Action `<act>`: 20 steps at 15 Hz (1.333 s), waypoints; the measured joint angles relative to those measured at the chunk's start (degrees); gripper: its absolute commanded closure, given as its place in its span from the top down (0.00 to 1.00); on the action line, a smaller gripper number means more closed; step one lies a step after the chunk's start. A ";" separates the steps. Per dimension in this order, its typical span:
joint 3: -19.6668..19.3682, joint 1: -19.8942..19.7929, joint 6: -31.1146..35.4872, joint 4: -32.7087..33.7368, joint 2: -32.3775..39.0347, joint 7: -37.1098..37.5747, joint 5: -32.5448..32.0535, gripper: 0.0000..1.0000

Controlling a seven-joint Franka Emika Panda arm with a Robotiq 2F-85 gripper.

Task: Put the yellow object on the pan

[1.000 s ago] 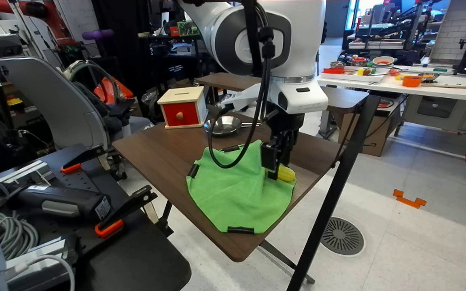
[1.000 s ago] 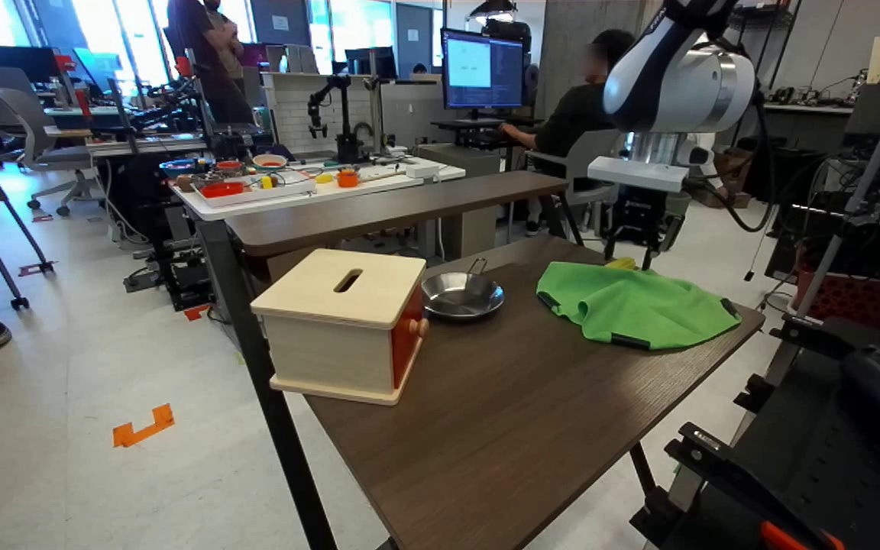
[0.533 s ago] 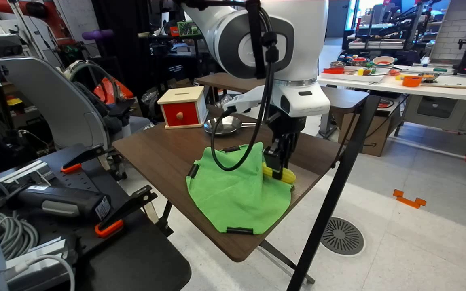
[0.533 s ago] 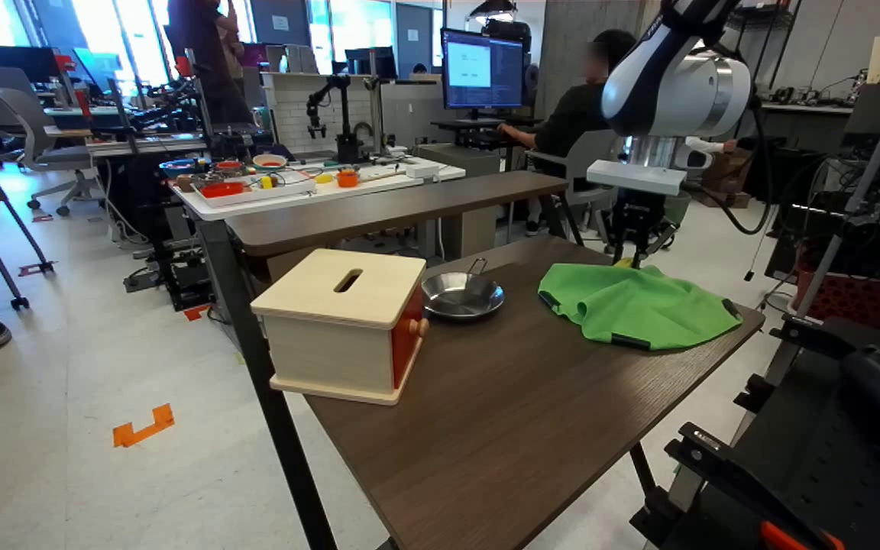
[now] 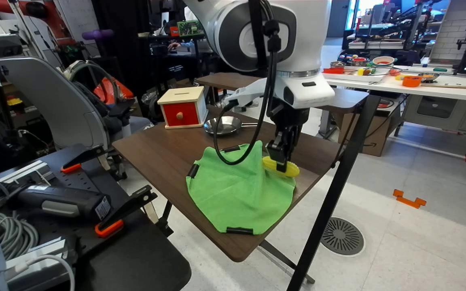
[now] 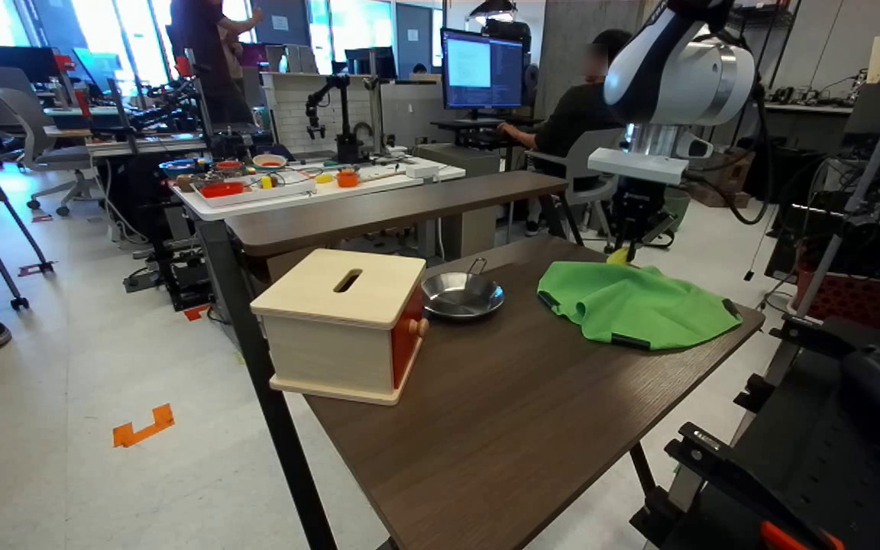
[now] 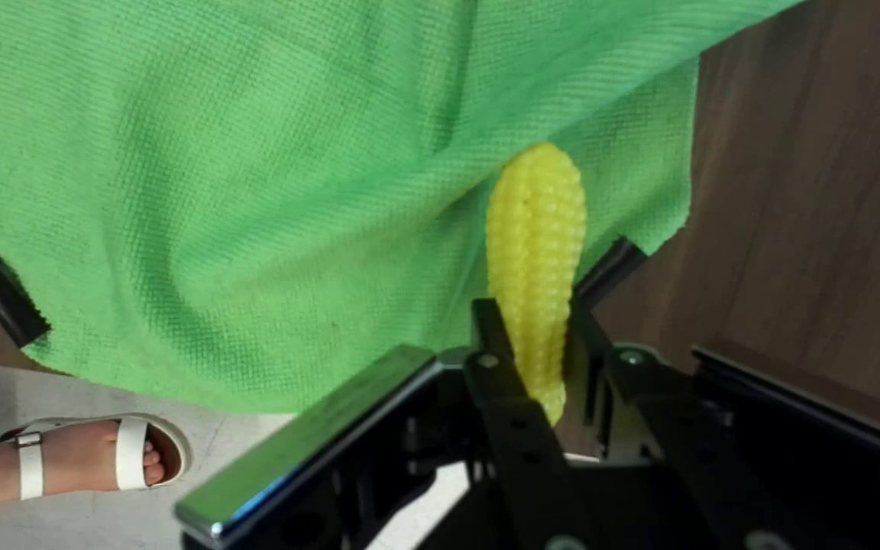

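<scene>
Claw (image 7: 535,317) pinching yellow corn cob (image 7: 536,229), green cloth (image 5: 237,198) beneath, silver pan (image 6: 463,296) beside wooden box (image 6: 333,344)

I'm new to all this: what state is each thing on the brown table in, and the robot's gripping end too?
The gripper: closed, pinching the yellow corn cob.
The yellow corn cob: held over the green cloth; whether any part touches it is hard to tell.
The green cloth: spread out, rumpled into folds.
The pan: upright on the table, nothing seen in it.
The wooden box: upright, its red front shut.
</scene>
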 measured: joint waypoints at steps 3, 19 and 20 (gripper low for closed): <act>0.71 0.68 3.25 -2.67 -4.31 -1.89 0.00 0.06; 11.70 11.01 14.92 -7.75 -16.88 -11.56 -0.04 0.06; 12.48 11.23 14.92 -7.78 -16.80 -12.63 -0.02 0.06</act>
